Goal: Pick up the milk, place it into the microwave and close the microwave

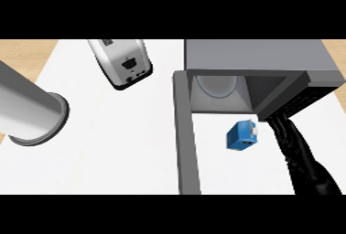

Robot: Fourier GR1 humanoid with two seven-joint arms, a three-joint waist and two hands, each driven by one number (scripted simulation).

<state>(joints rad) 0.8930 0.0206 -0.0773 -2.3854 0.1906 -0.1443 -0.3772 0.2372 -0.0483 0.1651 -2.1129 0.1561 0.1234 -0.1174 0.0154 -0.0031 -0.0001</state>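
The milk is a small blue carton with a white cap, lying on the white counter just in front of the microwave's open mouth. The grey microwave stands at the top right, with a round turntable showing inside. Its door is swung open and runs down the view left of the milk. My right hand comes up from the lower right with straight fingers reaching to the microwave's right front corner. It lies right of the milk, a small gap apart, and holds nothing. A grey cylinder with a dark rim stands at the left.
A silver appliance with a black face stands at the back, left of the microwave. Wooden floor shows beyond the counter's edges at the top left and top right. The open door splits the counter into a left and a right part.
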